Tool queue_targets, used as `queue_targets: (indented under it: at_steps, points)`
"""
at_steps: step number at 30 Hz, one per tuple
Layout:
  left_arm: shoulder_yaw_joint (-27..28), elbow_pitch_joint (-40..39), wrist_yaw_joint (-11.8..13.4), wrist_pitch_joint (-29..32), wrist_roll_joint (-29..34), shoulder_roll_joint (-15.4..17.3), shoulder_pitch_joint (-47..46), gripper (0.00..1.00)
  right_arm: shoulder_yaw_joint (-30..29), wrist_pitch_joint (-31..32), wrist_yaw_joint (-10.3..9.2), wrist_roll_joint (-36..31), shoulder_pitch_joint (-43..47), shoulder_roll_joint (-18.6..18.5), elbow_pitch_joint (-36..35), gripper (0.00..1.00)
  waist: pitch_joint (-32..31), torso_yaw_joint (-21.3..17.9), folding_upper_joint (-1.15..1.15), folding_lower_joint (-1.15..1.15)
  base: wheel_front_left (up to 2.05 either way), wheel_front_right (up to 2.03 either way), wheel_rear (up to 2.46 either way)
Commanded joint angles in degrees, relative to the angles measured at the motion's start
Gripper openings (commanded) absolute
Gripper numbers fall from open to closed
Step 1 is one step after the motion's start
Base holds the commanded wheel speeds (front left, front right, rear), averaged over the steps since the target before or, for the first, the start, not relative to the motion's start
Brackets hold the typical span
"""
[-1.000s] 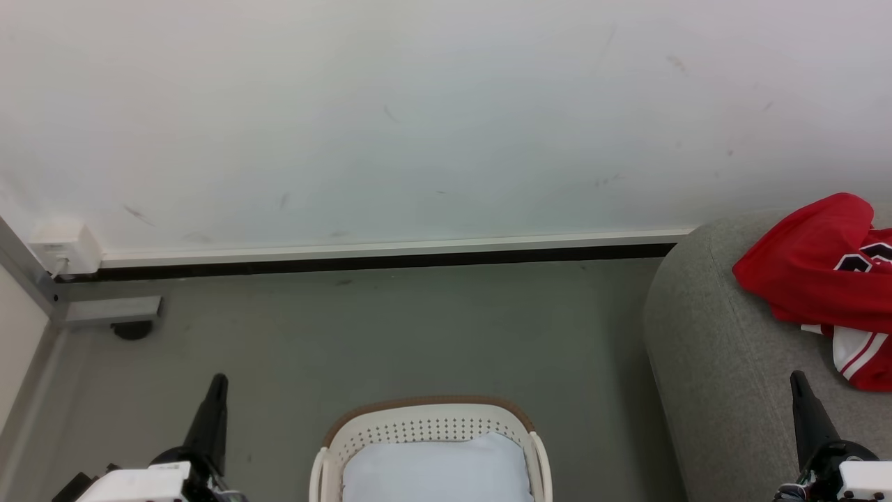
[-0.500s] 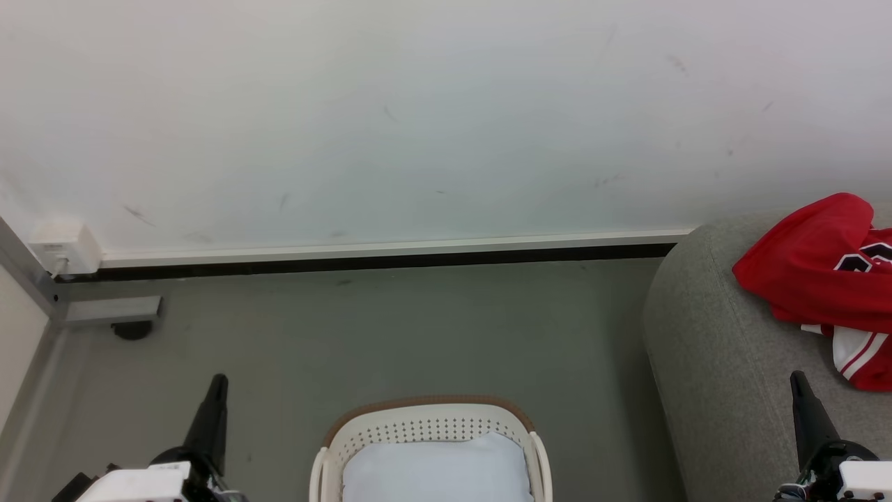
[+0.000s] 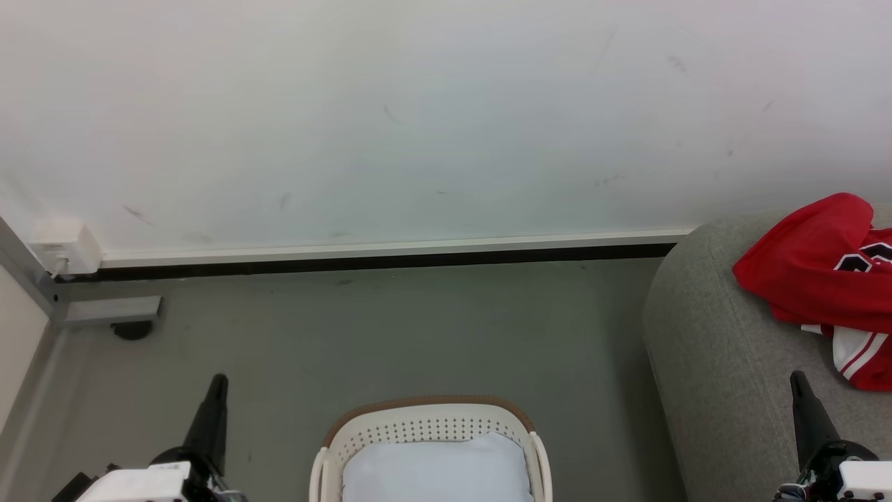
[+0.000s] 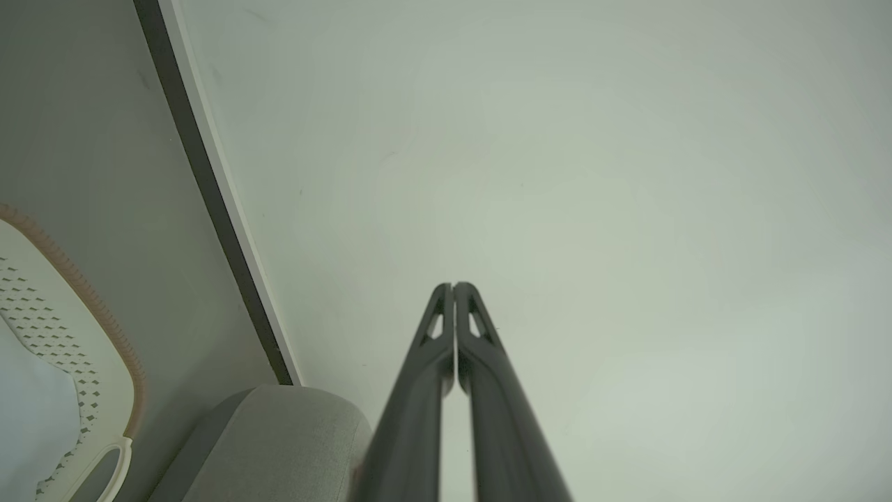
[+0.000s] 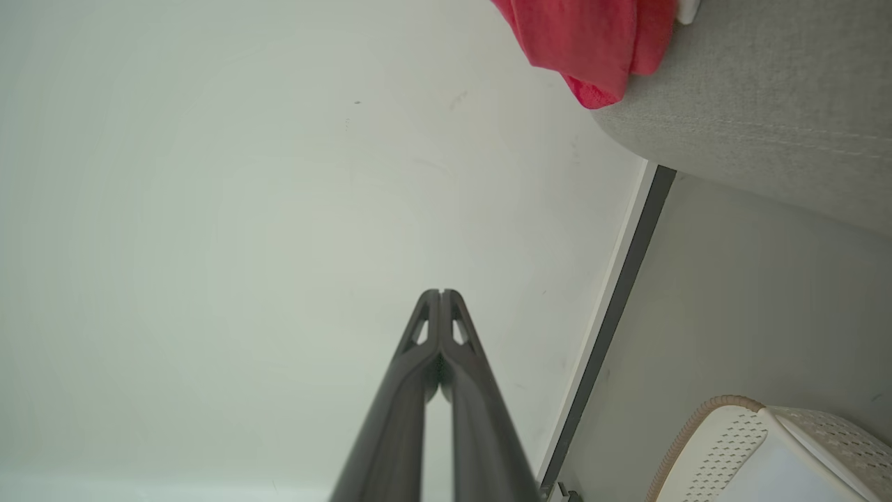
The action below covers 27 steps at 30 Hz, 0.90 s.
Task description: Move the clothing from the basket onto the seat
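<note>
The big grey seat [image 3: 718, 362] stood at the right. The red clothing [image 3: 808, 279] lay on top of it. The white basket [image 3: 425, 422] sat on the floor [image 3: 418, 328], well apart from the seat. A pale soft thing [image 3: 435, 470] lay inside; it may have been a cushion, not clothing. The left gripper [image 3: 218, 382] and right gripper [image 3: 796, 378] hung low, each with fingers [image 4: 418, 390] pressed together on nothing. To take more out, a gripper should spread its fingers first, pinch a fold, and lift it high over the rim [image 3: 428, 402].
</note>
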Motion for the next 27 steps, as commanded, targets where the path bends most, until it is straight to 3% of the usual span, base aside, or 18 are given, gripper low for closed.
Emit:
queue_targets:
  at_steps: [1, 27]
  points:
    - [0.1, -0.2, -0.2, 0.2, -0.8, 0.4, -0.5, 0.0, -0.2, 0.2, -0.12, 0.1, -0.7, -0.4, -0.3, 0.0, 0.0, 0.0, 0.0, 0.0, 0.0, 0.0, 0.0]
    - [0.1, -0.2, -0.2, 0.2, -0.8, 0.4, -0.5, 0.0, -0.2, 0.2, -0.12, 0.1, -0.7, -0.4, -0.3, 0.0, 0.0, 0.0, 0.0, 0.0, 0.0, 0.0, 0.0]
